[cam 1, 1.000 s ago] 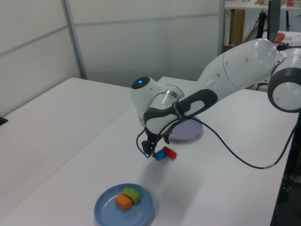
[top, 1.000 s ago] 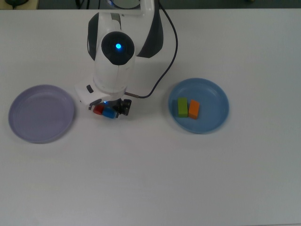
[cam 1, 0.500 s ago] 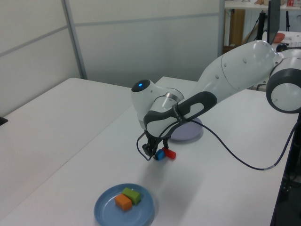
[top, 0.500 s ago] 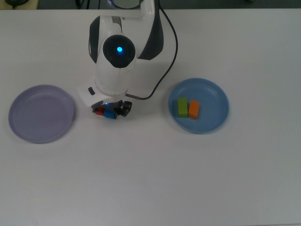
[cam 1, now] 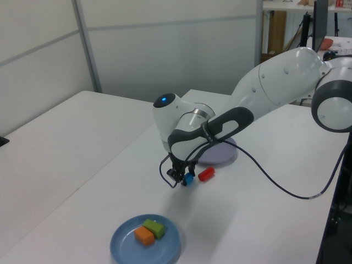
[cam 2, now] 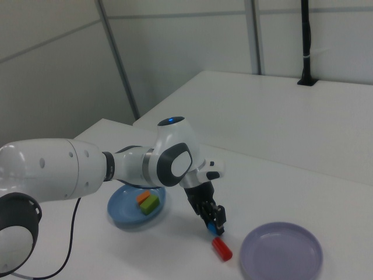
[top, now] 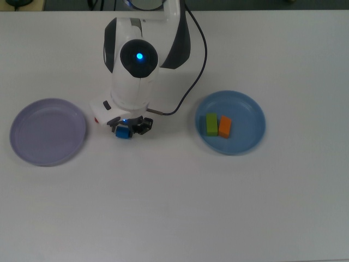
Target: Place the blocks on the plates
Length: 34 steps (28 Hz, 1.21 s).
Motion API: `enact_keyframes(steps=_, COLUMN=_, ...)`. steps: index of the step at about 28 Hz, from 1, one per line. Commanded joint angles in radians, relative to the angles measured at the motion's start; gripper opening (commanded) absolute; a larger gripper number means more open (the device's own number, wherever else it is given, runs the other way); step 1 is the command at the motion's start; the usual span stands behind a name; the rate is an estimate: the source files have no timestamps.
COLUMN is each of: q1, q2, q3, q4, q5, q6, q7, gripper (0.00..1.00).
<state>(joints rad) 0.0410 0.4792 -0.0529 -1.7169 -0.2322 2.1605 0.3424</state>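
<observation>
Compared with a second ago, the small blue cube [top: 122, 132] is seen pinched between the fingers of the end effector [top: 130, 129], while the red cylinder-like block [cam 1: 206, 174] has been nudged away and is now lying on its side, apart from the cube, where the two had been touching. In the top view only a sliver of red shows at the white wrist's left edge. In the right view the red block [cam 2: 221, 249] is found between the end effector [cam 2: 213, 222] and the pale lavender round plastic plate [cam 2: 282, 252]. The green bar [top: 211, 124] and the orange bar [top: 224, 126] are unchanged, laid side by side and touching on the medium-blue shallow round plate [top: 247, 112]. Both plates are smooth, with low raised rims. The plain white matte surface [top: 174, 207] is crossed by a black cable [top: 192, 82] trailing from the glossy white arm [cam 1: 280, 82], which hides much of the red block from above.
</observation>
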Motion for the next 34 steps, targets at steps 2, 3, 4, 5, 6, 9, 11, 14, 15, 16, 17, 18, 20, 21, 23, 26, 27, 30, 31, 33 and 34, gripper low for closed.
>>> enact_keyframes(steps=2, q1=0.0, q2=-0.004, q3=0.001, q4=-0.024, q5=0.017, q6=0.028, q7=0.003, gripper=0.47)
enact_keyframes(steps=3, q1=0.002, q2=-0.005, q3=0.001, q4=-0.024, q5=0.017, q6=0.028, q7=0.003, gripper=0.46)
enact_keyframes(steps=4, q1=0.002, q2=-0.005, q3=0.001, q4=-0.024, q5=0.019, q6=0.028, q7=0.003, gripper=0.43)
enact_keyframes(steps=5, q1=0.0, q2=-0.005, q3=0.001, q4=-0.024, q5=0.017, q6=0.028, q7=0.001, gripper=0.4)
enact_keyframes(steps=6, q1=-0.001, q2=-0.005, q3=0.001, q4=-0.023, q5=0.017, q6=0.028, q7=0.001, gripper=0.36)
enact_keyframes(steps=9, q1=-0.001, q2=-0.016, q3=0.001, q4=-0.021, q5=0.017, q6=0.027, q7=-0.002, gripper=0.09)
enact_keyframes(steps=11, q1=-0.004, q2=-0.025, q3=0.001, q4=-0.02, q5=0.017, q6=0.027, q7=-0.01, gripper=0.01)
enact_keyframes(steps=14, q1=-0.019, q2=-0.04, q3=-0.002, q4=-0.017, q5=0.019, q6=0.022, q7=-0.017, gripper=0.0)
enact_keyframes(steps=15, q1=-0.024, q2=-0.051, q3=-0.002, q4=-0.017, q5=0.019, q6=0.022, q7=-0.019, gripper=0.0)
enact_keyframes(steps=16, q1=-0.029, q2=-0.059, q3=-0.002, q4=-0.015, q5=0.019, q6=0.022, q7=-0.019, gripper=0.0)
enact_keyframes(steps=17, q1=-0.036, q2=-0.067, q3=-0.002, q4=-0.015, q5=0.019, q6=0.022, q7=-0.019, gripper=0.0)
enact_keyframes(steps=18, q1=-0.049, q2=-0.074, q3=-0.002, q4=-0.013, q5=0.019, q6=0.022, q7=-0.019, gripper=0.0)
enact_keyframes(steps=20, q1=-0.087, q2=-0.096, q3=-0.001, q4=0.002, q5=0.027, q6=0.019, q7=-0.04, gripper=0.01)
enact_keyframes(steps=21, q1=-0.096, q2=-0.099, q3=-0.001, q4=0.003, q5=0.036, q6=0.019, q7=-0.049, gripper=0.01)
enact_keyframes(steps=23, q1=-0.111, q2=-0.1, q3=-0.002, q4=0.011, q5=0.062, q6=0.021, q7=-0.077, gripper=0.02)
enact_keyframes(steps=26, q1=-0.16, q2=-0.088, q3=-0.004, q4=0.019, q5=0.089, q6=0.025, q7=-0.132, gripper=0.06)
enact_keyframes(steps=27, q1=-0.173, q2=-0.084, q3=-0.004, q4=0.02, q5=0.091, q6=0.03, q7=-0.138, gripper=0.06)
enact_keyframes(steps=30, q1=-0.216, q2=-0.048, q3=-0.004, q4=0.022, q5=0.089, q6=0.041, q7=-0.141, gripper=0.07)
enact_keyframes(steps=31, q1=-0.239, q2=-0.033, q3=-0.004, q4=0.023, q5=0.091, q6=0.077, q7=-0.141, gripper=0.07)
enact_keyframes(steps=33, q1=-0.25, q2=-0.021, q3=-0.004, q4=0.023, q5=0.093, q6=0.145, q7=-0.14, gripper=0.07)
enact_keyframes(steps=34, q1=-0.254, q2=-0.015, q3=-0.004, q4=0.02, q5=0.093, q6=0.171, q7=-0.138, gripper=0.07)
